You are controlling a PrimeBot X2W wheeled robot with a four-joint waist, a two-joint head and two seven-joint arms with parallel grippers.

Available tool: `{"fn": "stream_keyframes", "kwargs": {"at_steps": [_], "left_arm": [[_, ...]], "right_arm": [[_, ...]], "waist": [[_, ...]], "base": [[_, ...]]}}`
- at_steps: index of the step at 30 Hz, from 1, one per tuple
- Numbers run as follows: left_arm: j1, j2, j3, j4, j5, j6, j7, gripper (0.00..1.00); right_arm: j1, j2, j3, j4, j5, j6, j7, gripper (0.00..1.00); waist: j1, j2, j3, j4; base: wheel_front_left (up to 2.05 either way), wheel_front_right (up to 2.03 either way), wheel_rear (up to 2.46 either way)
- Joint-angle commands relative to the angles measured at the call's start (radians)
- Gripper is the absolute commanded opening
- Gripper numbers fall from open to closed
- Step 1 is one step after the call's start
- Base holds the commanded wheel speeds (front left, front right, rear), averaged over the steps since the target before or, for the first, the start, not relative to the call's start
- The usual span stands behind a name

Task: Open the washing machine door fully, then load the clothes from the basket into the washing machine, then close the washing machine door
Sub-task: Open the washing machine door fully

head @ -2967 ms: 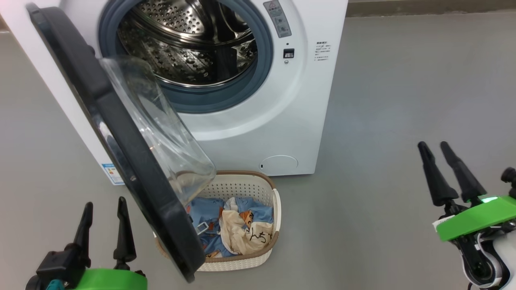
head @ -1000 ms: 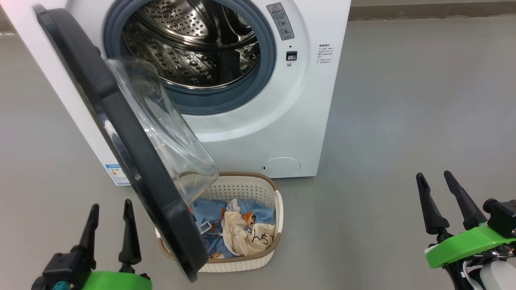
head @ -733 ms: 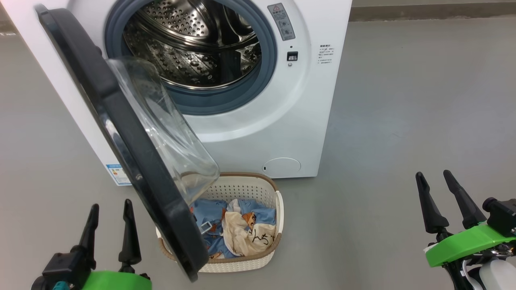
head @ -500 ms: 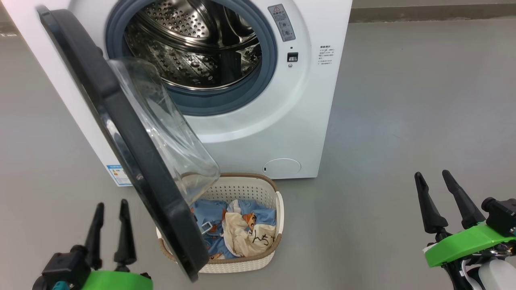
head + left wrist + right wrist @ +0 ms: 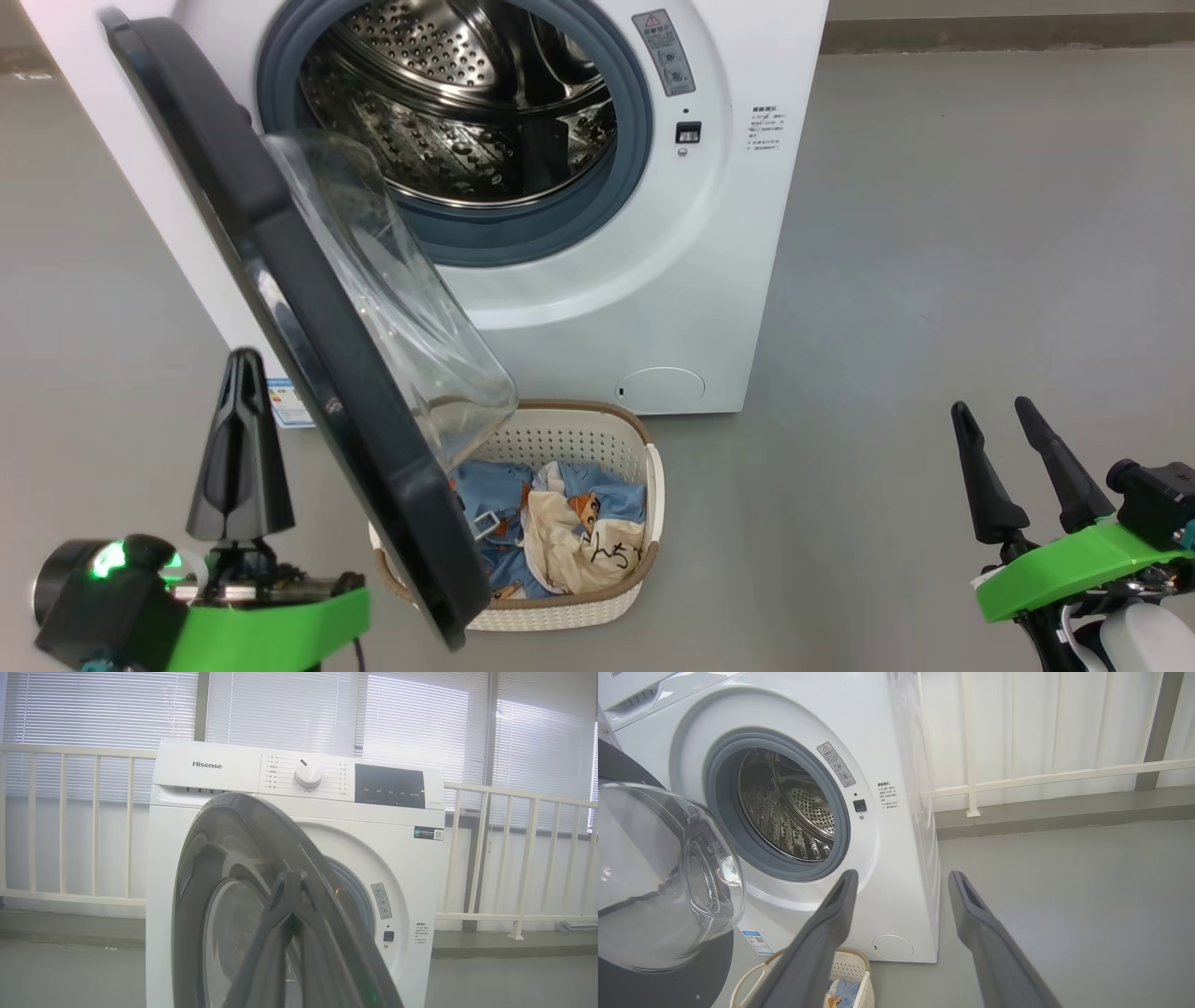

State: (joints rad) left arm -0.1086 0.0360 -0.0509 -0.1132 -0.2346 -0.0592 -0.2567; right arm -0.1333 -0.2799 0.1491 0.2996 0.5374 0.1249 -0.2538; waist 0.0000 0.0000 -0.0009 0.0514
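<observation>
The left pincer (image 5: 245,359) stood at the lower left of the head view. Its green wrist sat low, and its two long dark fingers were raised upright and pressed together into one wedge, clenched on nothing. It rose just beside the outer face of the large round, glossy black-rimmed washing machine door (image 5: 275,280), on the door's left. Whether it touched the rim could not be told.

The door hung partly open, swung out from its hinge at the left of the big white front-loading washing machine (image 5: 607,308). Its clear glass bowl (image 5: 392,308) bulged toward the steel perforated drum (image 5: 439,103).

The right pincer (image 5: 991,411) was at the lower right, well apart from the machine and over the grey floor (image 5: 887,280). Its fingers leaned up and slightly left and were spread apart, released and holding nothing.

The small cream perforated plastic basket (image 5: 569,437) with a brown rim sat on the floor just in front of the machine, its left part hidden behind the door's lower edge. The clothes (image 5: 560,532) lay inside it: a light blue garment (image 5: 485,495) with orange prints, and a cream garment (image 5: 579,551) with black scribbles crumpled on top.
</observation>
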Motion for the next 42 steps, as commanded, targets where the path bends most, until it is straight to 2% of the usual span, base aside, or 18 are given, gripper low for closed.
{"fn": "stream_keyframes", "kwargs": {"at_steps": [1, 7, 18, 31, 42], "left_arm": [[-0.034, 0.014, 0.013, -0.067, 0.012, 0.005, -0.005, 0.0], [-0.014, 0.021, -0.095, -0.166, -0.004, -0.042, 0.003, 0.0], [0.011, 0.027, -0.199, -0.163, -0.032, -0.056, 0.082, 0.0], [0.049, 0.03, -0.321, -0.034, -0.076, -0.064, 0.156, 0.0], [0.025, 0.033, -0.305, 0.111, -0.103, -0.051, 0.138, 0.0]], "right_arm": [[-0.022, -0.012, 0.018, -0.025, 0.005, 0.006, -0.008, 1.0], [-0.02, -0.008, 0.023, -0.026, 0.005, 0.006, -0.008, 1.0], [-0.022, -0.004, 0.037, -0.027, 0.007, 0.006, -0.008, 1.0], [-0.033, -0.003, 0.052, -0.024, 0.013, 0.006, -0.008, 1.0], [-0.033, 0.001, 0.055, -0.022, 0.016, 0.006, -0.008, 1.0]], "waist": [[0.0, 0.0, 0.0, 0.0], [0.0, 0.0, 0.002, 0.004], [0.0, 0.0, 0.007, 0.003], [0.0, 0.0, 0.028, -0.008], [0.0, 0.0, 0.033, -0.011]], "base": [[0.0, 0.0, 0.0], [0.0, 0.0, 0.0], [0.0, 0.0, 0.0], [0.0, 0.0, 0.0], [0.0, 0.0, 0.0]]}}
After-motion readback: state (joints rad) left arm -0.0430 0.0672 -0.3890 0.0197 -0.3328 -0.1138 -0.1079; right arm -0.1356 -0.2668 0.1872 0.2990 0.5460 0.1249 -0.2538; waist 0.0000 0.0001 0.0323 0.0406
